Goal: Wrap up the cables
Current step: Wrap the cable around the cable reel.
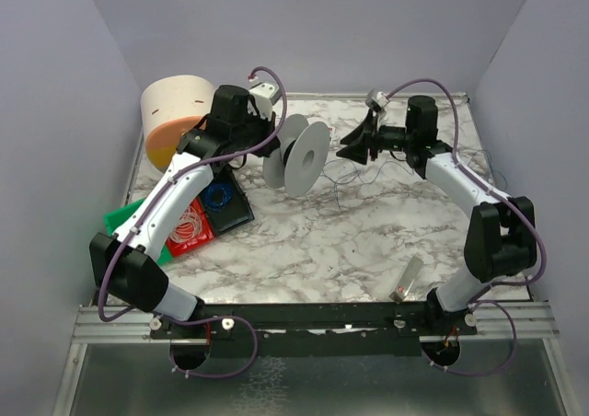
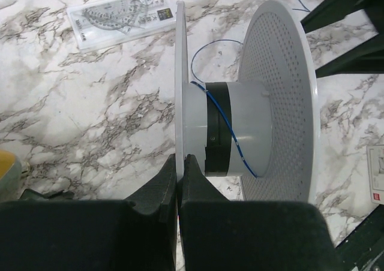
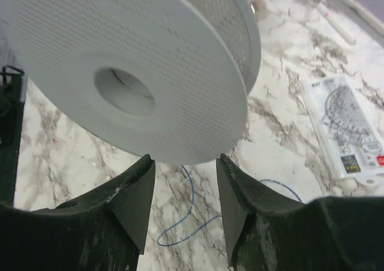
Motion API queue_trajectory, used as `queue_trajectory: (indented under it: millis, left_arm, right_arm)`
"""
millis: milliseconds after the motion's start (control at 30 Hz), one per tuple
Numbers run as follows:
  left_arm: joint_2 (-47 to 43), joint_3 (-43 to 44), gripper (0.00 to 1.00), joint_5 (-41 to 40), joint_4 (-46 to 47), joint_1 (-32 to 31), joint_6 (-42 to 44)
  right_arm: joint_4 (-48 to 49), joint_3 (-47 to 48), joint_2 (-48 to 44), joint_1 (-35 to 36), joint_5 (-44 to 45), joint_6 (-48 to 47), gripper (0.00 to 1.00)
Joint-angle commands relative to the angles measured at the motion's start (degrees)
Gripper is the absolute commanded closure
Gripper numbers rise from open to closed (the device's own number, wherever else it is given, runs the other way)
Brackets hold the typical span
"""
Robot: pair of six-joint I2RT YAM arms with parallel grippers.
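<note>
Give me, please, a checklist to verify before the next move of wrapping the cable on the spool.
1. Left gripper is shut on one flange of the spool: ok.
2. Right gripper is open and holds nothing: ok.
3. Cable already crosses the spool hub: ok.
4. Loose cable lies on the table below the right gripper, within its view: ok.
5. Cable end is fixed to the hub: cannot tell.
6. Loose cable is free of knots along its whole length: cannot tell.
</note>
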Motion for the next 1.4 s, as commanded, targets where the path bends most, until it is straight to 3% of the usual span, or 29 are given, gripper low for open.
queue_trajectory:
  millis: [0, 233, 467, 733, 800, 833, 867, 967, 1133, 1200, 1300, 1367]
  left_arm:
    - [-4.2, 2.9, 1.0, 9.4, 3.6, 2.5, -2.1]
    - [-9.6, 0.1, 1.0, 15.0, 6.2, 6.8, -5.2]
    - [-11.2, -1.0, 1.0, 17.6, 7.9, 9.8, -7.6]
    - [-11.7, -1.8, 1.0, 17.2, 8.3, 10.9, -7.9]
    - [-11.9, -1.9, 1.0, 17.2, 8.4, 11.2, -8.2]
    - [-11.9, -1.9, 1.0, 17.3, 8.5, 11.3, -8.3]
    - [-11.9, -1.9, 1.0, 17.4, 8.6, 11.4, -8.5]
    - [-11.9, -1.8, 1.0, 17.5, 8.6, 11.6, -8.6]
    - [-12.1, -2.0, 1.0, 17.6, 8.9, 11.8, -9.0]
    - [-12.1, -2.2, 1.0, 17.8, 9.1, 11.8, -9.2]
    - [-12.1, -2.4, 1.0, 18.1, 9.5, 12.0, -9.7]
    - [-12.1, -2.3, 1.0, 18.2, 9.6, 12.0, -9.9]
  right_arm:
    - [-8.1, -1.0, 5.3, 0.0, 2.6, -12.9, 0.5]
    - [-10.0, 0.3, 11.0, 0.0, 0.8, -12.4, 0.49]
    - [-12.2, 1.2, 15.1, 0.4, -7.0, -12.0, 0.49]
    - [-4.5, -1.4, 12.7, -0.2, -13.0, -5.7, 0.48]
    - [-7.0, -1.1, 12.5, -0.4, -15.3, -8.1, 0.38]
    - [-10.4, -0.6, 12.4, -0.4, -16.2, -11.0, 0.2]
    - [-13.2, -0.1, 12.5, -0.5, -17.0, -13.6, 0.15]
    - [-18.6, 1.4, 12.9, -0.5, -17.6, -17.7, 0.12]
    - [-17.8, 0.9, 12.0, -0.5, -16.7, -17.6, 0.12]
    - [-12.4, -0.8, 11.4, -0.2, -17.2, -12.5, 0.12]
    - [6.9, -6.8, 9.1, 2.0, -10.9, 1.1, 0.12]
    - [14.2, -8.6, 8.9, 3.5, -8.0, 6.6, 0.12]
